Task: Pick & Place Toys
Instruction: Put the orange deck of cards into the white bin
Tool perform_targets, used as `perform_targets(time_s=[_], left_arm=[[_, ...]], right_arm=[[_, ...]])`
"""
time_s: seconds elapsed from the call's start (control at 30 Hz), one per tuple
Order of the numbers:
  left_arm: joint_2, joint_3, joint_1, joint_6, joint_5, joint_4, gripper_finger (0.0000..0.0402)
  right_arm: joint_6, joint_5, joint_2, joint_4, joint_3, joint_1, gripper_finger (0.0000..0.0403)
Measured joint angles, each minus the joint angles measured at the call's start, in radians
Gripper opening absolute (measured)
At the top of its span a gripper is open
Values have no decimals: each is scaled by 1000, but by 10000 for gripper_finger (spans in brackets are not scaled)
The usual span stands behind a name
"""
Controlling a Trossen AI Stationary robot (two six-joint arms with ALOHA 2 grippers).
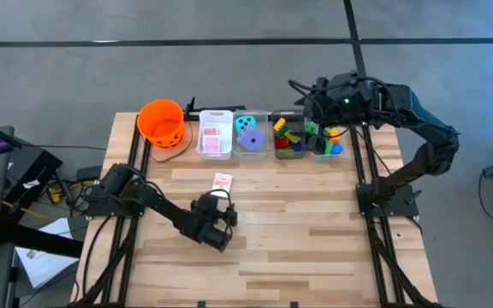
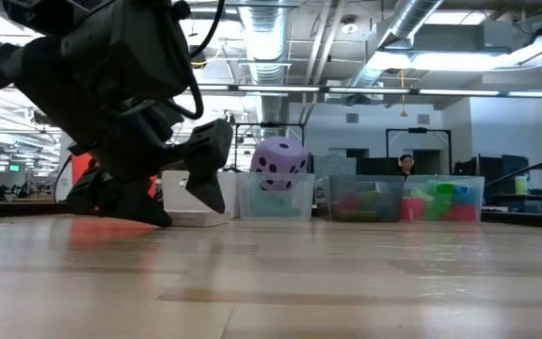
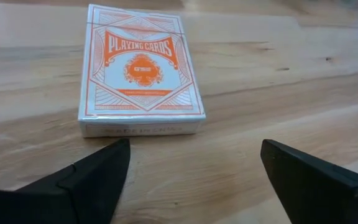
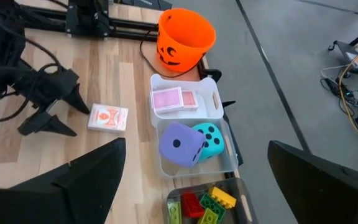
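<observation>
Lying flat on the worktop (image 1: 315, 231), the playing-card box (image 3: 139, 70) points its long axis straight away from my left fingers (image 3: 89, 180), which are spread wide, holding nothing.

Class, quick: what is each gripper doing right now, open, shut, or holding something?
Left gripper: open, empty, just short of the playing card box.
Right gripper: open, empty, raised over the bins.

floor (image 1: 229, 77): grey concrete, dark seam lines | tabletop (image 1: 298, 231): light wood planks | ceiling (image 2: 346, 38): exposed silver ducts, pipes, strip lights | back of room: desks, monitors, a seated person (image 2: 406, 164) | cables (image 4: 353, 81) on floor
</observation>
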Motion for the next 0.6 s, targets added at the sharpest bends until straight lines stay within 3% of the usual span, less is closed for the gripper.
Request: perform_targets(time_s=[0.27,0.47,0.6], left_arm=[[-41,-2,-4,-37,49,-8,389],[-109,3,-9,39,234,-152,377],[-129,1,0,35,275,-256,367]], right_arm=[[0,-46,0,-7,0,0,383],[-9,-50,0,-7,0,0,383],[-20,-50,0,-7,0,0,383]])
